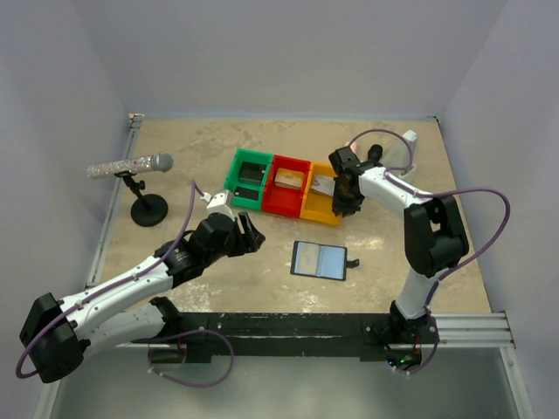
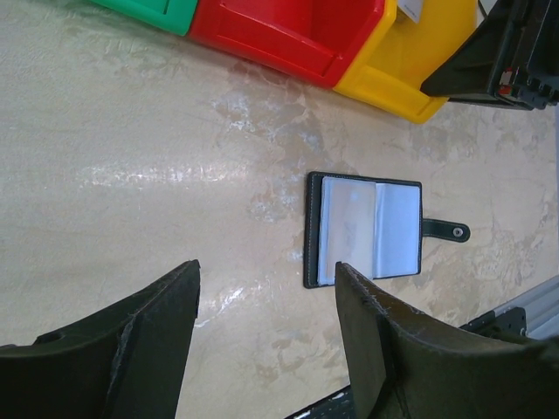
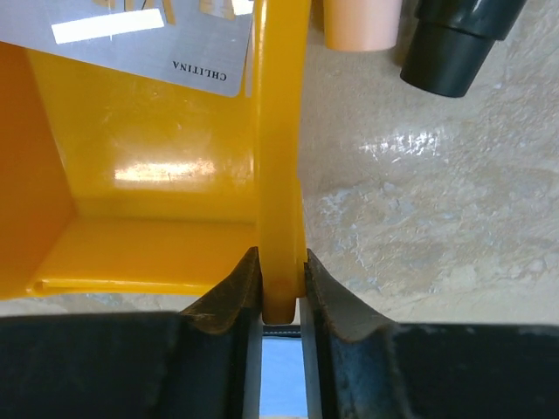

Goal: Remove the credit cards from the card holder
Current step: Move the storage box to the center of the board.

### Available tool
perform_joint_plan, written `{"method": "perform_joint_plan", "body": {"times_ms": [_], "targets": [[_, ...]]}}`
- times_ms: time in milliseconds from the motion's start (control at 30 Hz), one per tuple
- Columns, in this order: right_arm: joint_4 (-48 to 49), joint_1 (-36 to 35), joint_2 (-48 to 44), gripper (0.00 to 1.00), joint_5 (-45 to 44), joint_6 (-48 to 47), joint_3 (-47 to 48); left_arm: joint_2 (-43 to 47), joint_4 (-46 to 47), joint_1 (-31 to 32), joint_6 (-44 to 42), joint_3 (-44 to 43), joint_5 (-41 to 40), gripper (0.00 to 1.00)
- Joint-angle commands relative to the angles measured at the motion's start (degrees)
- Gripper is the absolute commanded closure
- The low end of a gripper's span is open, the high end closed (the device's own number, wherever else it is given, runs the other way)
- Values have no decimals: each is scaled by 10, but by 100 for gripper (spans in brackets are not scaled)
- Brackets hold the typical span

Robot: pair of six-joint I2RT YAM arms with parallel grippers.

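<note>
Near yellow bin (image 1: pixel 319 216): card holder (image 1: pixel 320 260) looks light, slippery; grab its tab (image 2: pixel 454 231). Your right gripper (image 3: pixel 281 297) pinches bin wall, left gripper (image 2: pixel 266 279) gapes.

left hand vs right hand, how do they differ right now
The left hand is open and empty; the right hand is shut on the yellow bin wall. The left hand aims at the open wallet; the right hand sits at the bin. Both have dark fingers.

Near the middle of the mottled beige bench (image 1: pixel 175 140) sit a joined green bin (image 1: pixel 236 185), red bin (image 1: pixel 281 208) and yellow bin (image 1: pixel 316 213). At nine o'clock, a glittery microphone (image 1: pixel 129 166) rests on a black stand (image 1: pixel 148 210).
</note>
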State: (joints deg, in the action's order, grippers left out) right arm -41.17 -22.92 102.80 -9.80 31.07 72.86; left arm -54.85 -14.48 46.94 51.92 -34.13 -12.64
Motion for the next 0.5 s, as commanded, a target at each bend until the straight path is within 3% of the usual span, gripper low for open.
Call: {"method": "perform_joint_plan", "body": {"times_ms": [0, 67, 467], "targets": [[-6, 10, 5, 87, 33, -10, 16, 6, 9, -1, 7, 3, -5, 33], [-11, 16, 4, 100, 48, -18, 18, 11, 9, 0, 7, 6, -8, 33], [-110, 19, -25, 100, 165, -75, 80, 13, 14, -1, 5, 8, -10, 33]]}}
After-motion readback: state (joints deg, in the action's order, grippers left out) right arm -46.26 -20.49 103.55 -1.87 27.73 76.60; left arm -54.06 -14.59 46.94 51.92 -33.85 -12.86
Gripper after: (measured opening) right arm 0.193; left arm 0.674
